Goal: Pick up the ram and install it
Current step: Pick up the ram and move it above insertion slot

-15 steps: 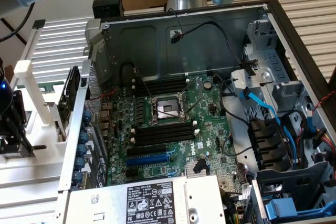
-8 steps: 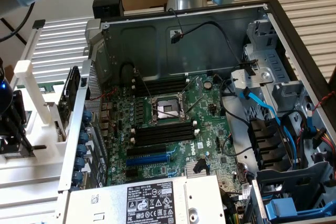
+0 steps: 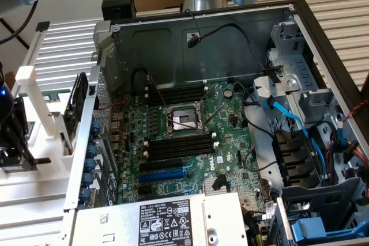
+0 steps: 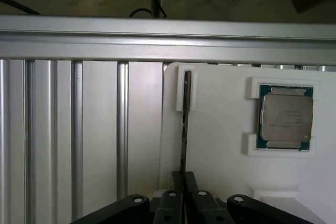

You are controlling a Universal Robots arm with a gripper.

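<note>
Wrist view shows us our claw (image 4: pixel 184 179) pinched shut on the ram (image 4: pixel 185 129), a thin dark stick seen edge-on. Its far end sits in a slot of the white holder (image 4: pixel 220 150), beside a processor (image 4: pixel 286 119), on the slatted table (image 4: pixel 100 129).

Entry, lighting. Exterior view: soft, even light. The computer case (image 3: pixel 202 44) has a flat grey rear wall, and its motherboard (image 3: pixel 184 136) is darker, with shade pooled under the cables. The table (image 3: pixel 340 10) slats at the far edge are bright, and the white holder (image 3: pixel 34 171) is nearly washed out. Wrist view: dimmer, dark along the table's far edge. Streaks of glare run down the table rails (image 4: pixel 122 129), and the processor (image 4: pixel 286 119) has a dull sheen. The ram (image 4: pixel 184 129) reads as a dark line. My gripper (image 4: pixel 184 182) is a black silhouette, fairly sharp, with its links and screws clearly seen.
</note>
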